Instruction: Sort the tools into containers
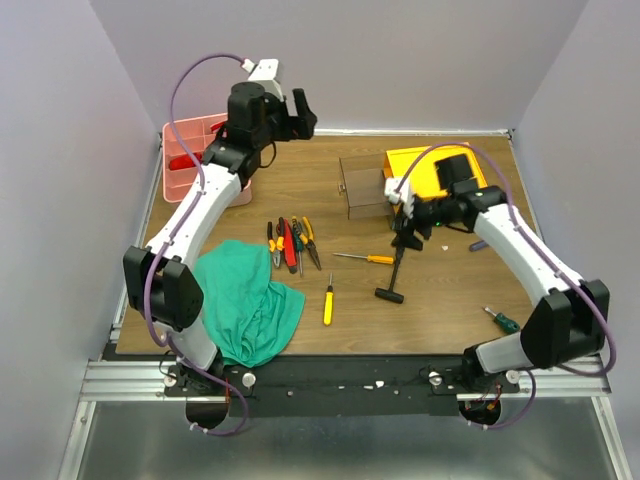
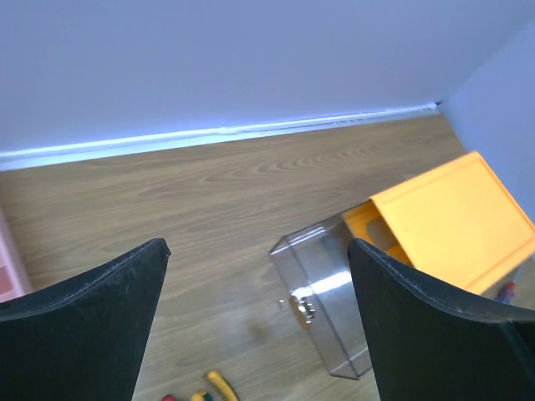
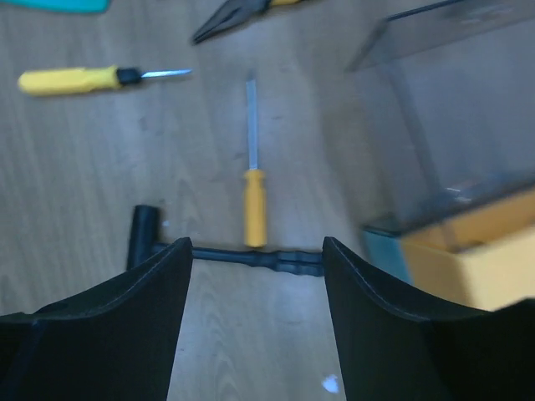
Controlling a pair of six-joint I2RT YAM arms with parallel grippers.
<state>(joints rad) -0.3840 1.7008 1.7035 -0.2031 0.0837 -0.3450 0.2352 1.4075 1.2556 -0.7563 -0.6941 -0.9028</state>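
A black hammer [image 1: 395, 272] lies on the table, and in the right wrist view [image 3: 251, 257] it runs crosswise just past my fingertips. My right gripper [image 1: 405, 236] [image 3: 257, 246] hangs over its handle end, open and empty. Two yellow screwdrivers [image 1: 366, 258] [image 1: 327, 300] lie nearby; one [image 3: 254, 207] is just beyond the hammer. Several pliers [image 1: 290, 242] lie left of centre. A green-handled screwdriver [image 1: 501, 321] lies near the right front. My left gripper [image 1: 296, 110] [image 2: 259, 246] is raised at the back, open and empty, beside the pink tray [image 1: 183, 165].
The yellow toolbox [image 1: 425, 172] [image 2: 456, 219] stands at the back right, its clear drawer pulled out toward the centre. A green cloth [image 1: 245, 300] lies at the front left. Walls close in the back and both sides.
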